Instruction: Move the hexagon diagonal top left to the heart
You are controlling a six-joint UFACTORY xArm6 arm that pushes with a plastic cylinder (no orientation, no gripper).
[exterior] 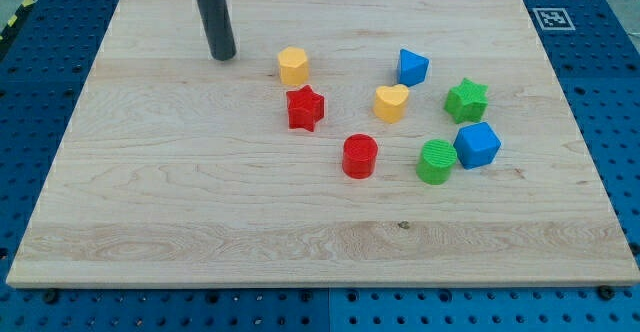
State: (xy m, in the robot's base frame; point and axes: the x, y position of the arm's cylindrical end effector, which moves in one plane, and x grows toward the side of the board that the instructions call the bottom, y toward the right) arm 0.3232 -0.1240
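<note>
My tip (223, 56) is resting on the counter (150, 222) near the top edge, left of centre, and it is standing apart from every block; the arm is carrying no jaws, only the dark rod, so nothing is being gripped. The yellow hexagon (293, 65) is sitting just to the view's right of my tip, with a strip of bare wood lying between them. The yellow heart (391, 102) is sitting further right and a little lower, well apart from the hexagon. The red star (305, 108) is lying just below the hexagon, near it but not touching. The red cylinder (359, 156) is sitting below and between the star and the heart. The blue triangular block (411, 67) is sitting just above and right of the heart, and the green star (466, 100) is lying to the heart's right. The green cylinder (436, 162) and the blue cube-like block (477, 145) are sitting side by side, very close, toward the right edge. All blocks are clustering in the upper middle and right; wide bare wood is running along the left edge, the bottom edge and both bottom corners.
</note>
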